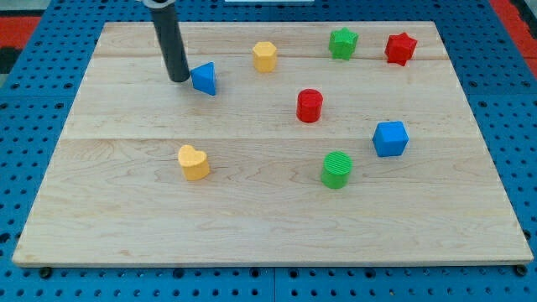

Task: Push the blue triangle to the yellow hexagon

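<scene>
The blue triangle (204, 79) lies in the upper left part of the wooden board (126, 193). The yellow hexagon (264, 56) stands to its right and a little higher, about a block's width of bare wood between them. My tip (179, 78) rests on the board just to the left of the blue triangle, touching it or nearly so. The dark rod rises from there to the view's top edge.
A red cylinder (310, 106) stands right of the triangle. A green star (342, 43) and a red star (400, 49) sit at the top right. A blue cube (390, 138), a green cylinder (336, 169) and a yellow heart (194, 162) lie lower down.
</scene>
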You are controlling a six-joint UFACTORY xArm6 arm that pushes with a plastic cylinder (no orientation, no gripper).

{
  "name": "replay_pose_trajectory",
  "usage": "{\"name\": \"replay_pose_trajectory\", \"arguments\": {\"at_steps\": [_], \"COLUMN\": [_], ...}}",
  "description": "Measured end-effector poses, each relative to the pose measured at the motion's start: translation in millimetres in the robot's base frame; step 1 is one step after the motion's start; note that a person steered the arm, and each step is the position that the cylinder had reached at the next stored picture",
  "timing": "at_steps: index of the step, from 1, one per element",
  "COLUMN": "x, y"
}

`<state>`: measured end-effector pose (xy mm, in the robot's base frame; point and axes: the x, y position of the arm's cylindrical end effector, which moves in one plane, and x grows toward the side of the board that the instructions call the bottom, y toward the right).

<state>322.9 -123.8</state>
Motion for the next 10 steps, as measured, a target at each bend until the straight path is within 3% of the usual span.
{"name": "replay_pose_trajectory", "arguments": {"at_steps": [2, 3, 6, 8, 10], "x": [15, 18, 61, 21, 30], "y": [59, 9, 41, 59, 88]}}
